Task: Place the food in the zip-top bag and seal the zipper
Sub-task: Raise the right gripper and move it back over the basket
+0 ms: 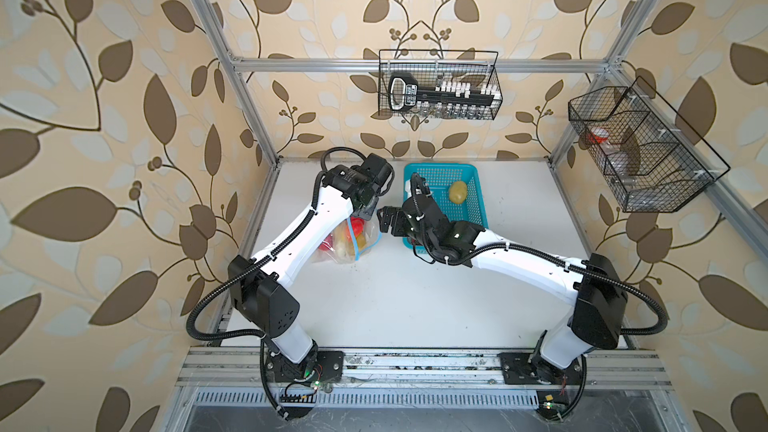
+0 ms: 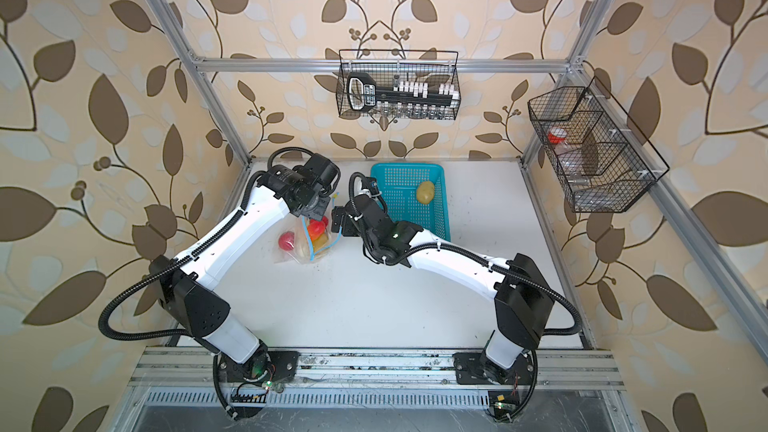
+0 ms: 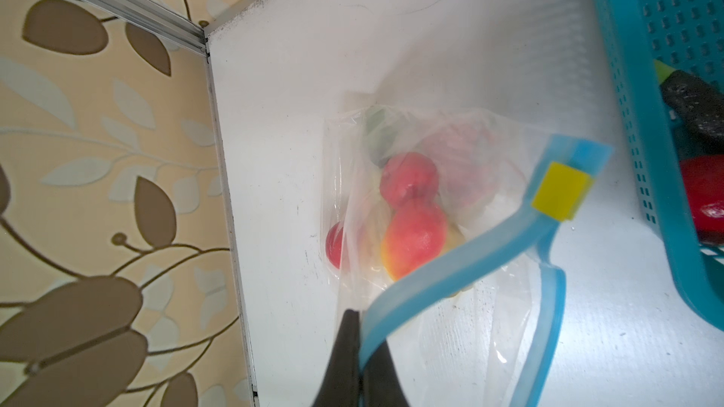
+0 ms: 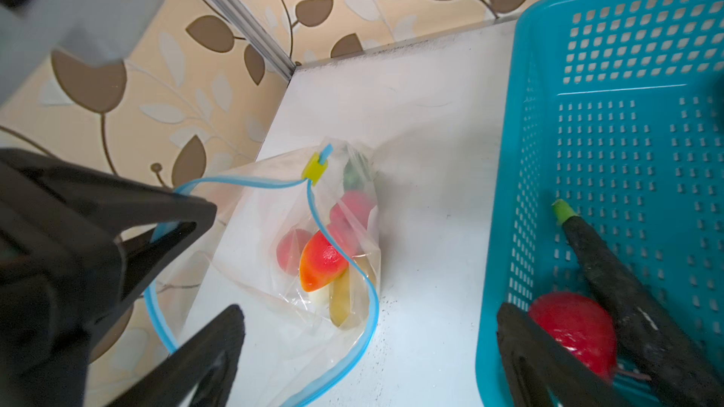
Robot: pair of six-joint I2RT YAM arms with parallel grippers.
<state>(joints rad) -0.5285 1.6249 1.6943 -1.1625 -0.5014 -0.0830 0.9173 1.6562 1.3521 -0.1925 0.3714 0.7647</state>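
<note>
Left tool [image 3: 362, 319]: clenched on one light-blue track of the zipper [image 3: 450, 268], holding that lip of the bag up. In both top views its fingertips are hidden under the wrist.
Right tool [image 4: 370, 311]: released, jaws spread as wide as they go, grasping nothing. It hangs just right of the left tool, over the gap between the bag and the basket. In the right wrist view one finger shows on the bag's side and the other over the basket's near wall.
Zipper: parted, with the two tracks meeting only at the yellow slider [image 3: 562, 191] at one end of the strip. One track runs to the left tool and the other curves loose along the bag's open mouth.
Zip-top bag [image 1: 365, 238]: clear, mouth open, its bottom resting on the counter [image 1: 415, 305] toward the far left corner. It sits just left of the basket and does not touch it.
Food in the bag: the orange-red pepper [image 4: 323, 262] is uppermost. One tomato [image 4: 290, 252] and another tomato [image 4: 350, 205] lie beside it. A yellow-brown potato [image 4: 342, 303] and a sliver of white cucumber [image 4: 319, 297] lie under the pepper. The green leafy piece [image 4: 352, 178] is near the slider.
Food outside the bag: a third tomato [image 4: 572, 326] lies against the dark eggplant [image 4: 611, 268] in the end of the basket nearest the right tool. A second potato [image 1: 458, 193] lies apart from them, by the basket's right wall.
Basket [image 1: 440, 166]: turquoise and perforated, at the counter's far edge, about midway along it.
</note>
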